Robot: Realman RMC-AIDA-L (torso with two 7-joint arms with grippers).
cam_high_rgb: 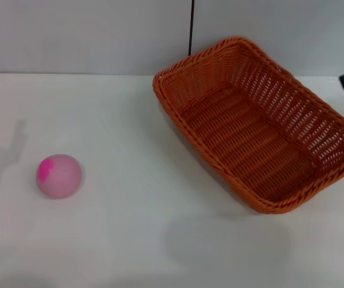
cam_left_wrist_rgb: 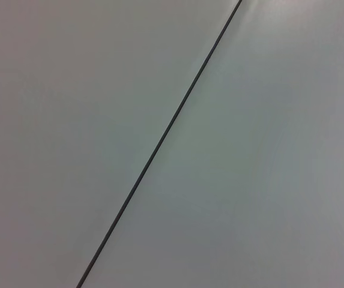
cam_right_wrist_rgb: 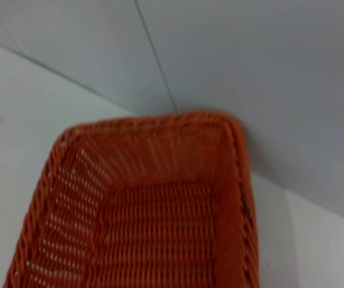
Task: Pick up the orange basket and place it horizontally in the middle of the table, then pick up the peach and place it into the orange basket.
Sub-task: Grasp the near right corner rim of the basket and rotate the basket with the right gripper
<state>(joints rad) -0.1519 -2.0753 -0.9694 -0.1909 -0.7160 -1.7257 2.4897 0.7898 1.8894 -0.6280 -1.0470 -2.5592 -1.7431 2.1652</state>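
Background of the workspace. A plain pale grey wall [cam_high_rgb: 87, 36] stands behind the work surface, filling the band from ten to two o'clock in the head view. It is built of flat panels; a thin dark vertical seam [cam_high_rgb: 191, 27] divides two of them just right of twelve o'clock. The same seam [cam_left_wrist_rgb: 159, 144] crosses the left wrist view as a diagonal line between two unmarked panels, and it also shows in the right wrist view [cam_right_wrist_rgb: 156, 57]. Lighting is soft and even. Faint grey shadows [cam_high_rgb: 0, 150] lie at nine o'clock, and another [cam_high_rgb: 226, 246] at five o'clock.
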